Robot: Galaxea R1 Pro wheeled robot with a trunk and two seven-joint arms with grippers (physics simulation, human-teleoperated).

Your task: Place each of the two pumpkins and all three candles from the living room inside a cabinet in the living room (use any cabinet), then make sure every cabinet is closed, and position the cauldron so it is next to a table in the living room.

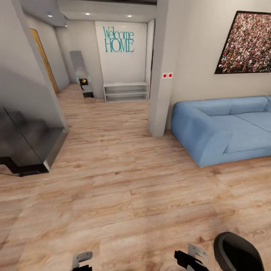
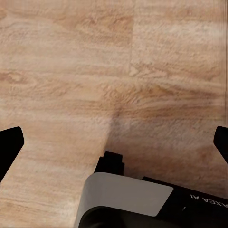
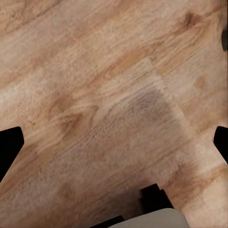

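The pumpkins, candles, cabinet and table are out of view. At the head view's lower right corner sits a round black shape with a grey rim [image 1: 238, 251]; I cannot tell whether it is the cauldron. My left gripper [image 2: 115, 142] hangs open over bare wood floor, its black fingertips [image 2: 9, 145] far apart. My right gripper [image 3: 115, 142] is open too, with only floorboards between its fingertips [image 3: 9, 142]. Both wrists peek in at the head view's lower edge, the left gripper [image 1: 82, 260] and the right gripper [image 1: 191, 259].
A blue sofa [image 1: 226, 130] stands at the right under a framed picture [image 1: 246, 43]. A grey pillar [image 1: 162, 75] rises beside it. A dark staircase juts in at the left. Down the hallway stand a low white shelf [image 1: 126, 92] and a mirror [image 1: 81, 73].
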